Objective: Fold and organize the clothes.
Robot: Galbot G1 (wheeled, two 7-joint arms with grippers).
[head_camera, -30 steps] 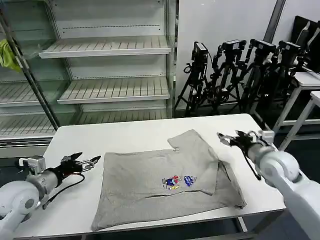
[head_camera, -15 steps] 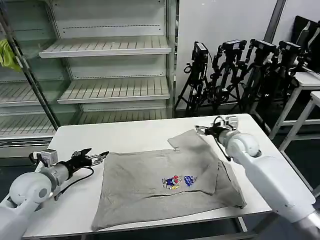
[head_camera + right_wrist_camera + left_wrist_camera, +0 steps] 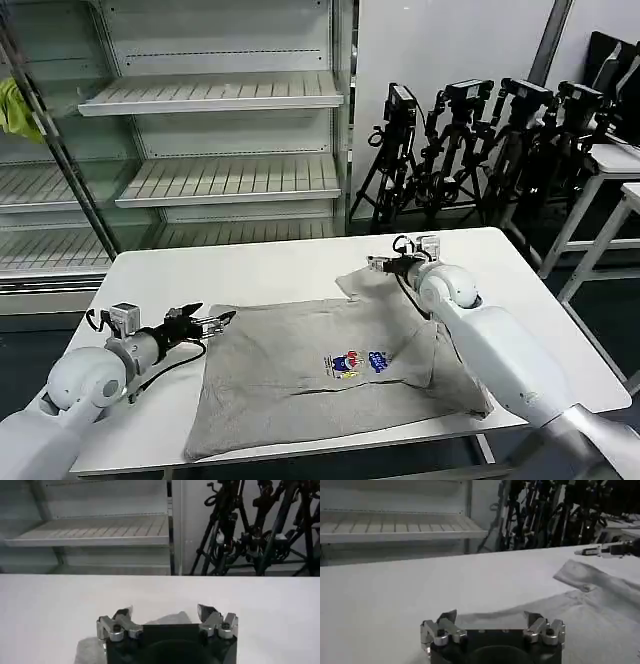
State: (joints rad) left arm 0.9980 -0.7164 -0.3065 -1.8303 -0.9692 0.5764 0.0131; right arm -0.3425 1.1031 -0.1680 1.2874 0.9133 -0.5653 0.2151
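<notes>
T-shirt (image 3: pixel 320 365): light grey, small multicoloured chest print, partly folded, lay on white table (image 3: pixel 260 275) toward its near edge; strip along far edge of table bare. Left gripper (image 3: pixel 215 321): fingers spread wide, at shirt's left edge. Right gripper (image 3: pixel 380 263): fingers spread wide, at raised far sleeve.

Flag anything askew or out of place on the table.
The grey T-shirt lies skewed and part-folded: one sleeve juts toward the far edge, and the right side is bunched in layers. Both end effectors, left and right, sit open at its edges.
</notes>
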